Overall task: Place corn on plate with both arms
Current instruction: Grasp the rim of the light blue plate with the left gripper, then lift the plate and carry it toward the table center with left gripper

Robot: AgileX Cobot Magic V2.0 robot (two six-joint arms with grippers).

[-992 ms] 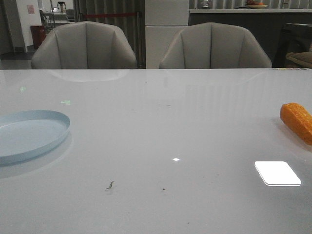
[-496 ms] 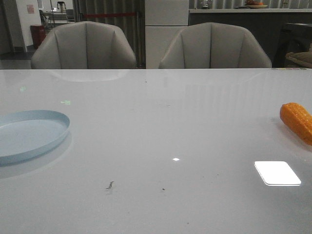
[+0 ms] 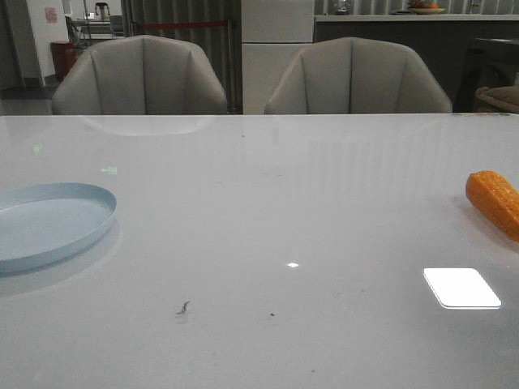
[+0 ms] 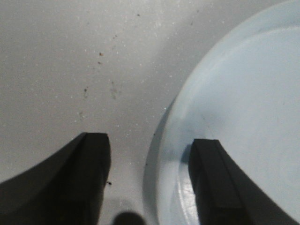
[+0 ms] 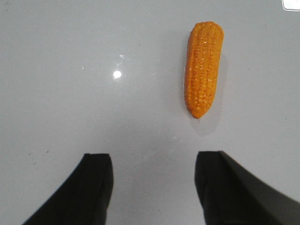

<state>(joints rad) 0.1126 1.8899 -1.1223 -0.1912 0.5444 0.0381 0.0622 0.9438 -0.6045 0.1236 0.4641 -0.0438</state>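
Change since earlier frames: nothing has visibly moved in the front view; the corn and plate lie where they lay a second ago, and no arm shows there.
Right gripper (image 5: 153, 187): jaws spread wide and empty, hanging over bare counter (image 5: 70, 56) with the corn ahead of the fingertips and off toward one finger's side, not between them.
Left gripper (image 4: 149, 183): also wide and empty, low over the plate's edge, one finger over the plate and the other over the counter beside it.
Corn (image 5: 203, 69): lying flat on the counter, clear of both grippers; in the front view it sits at the far right edge (image 3: 494, 202), partly cut off by the frame.
Plate (image 3: 73, 212): pale blue, bare, at the left edge of the counter, well apart from the corn; its rim fills much of the left wrist view (image 4: 187, 103).
Step in hand: by my reading, the grasp of the plate; the left gripper is closing on its rim.
Next move calls for: the left gripper to finish closing on the plate's rim, then lift the plate.
Background: two grey chairs (image 3: 138, 74) behind the counter.
Writing and brands: none legible on corn, plate or counter.
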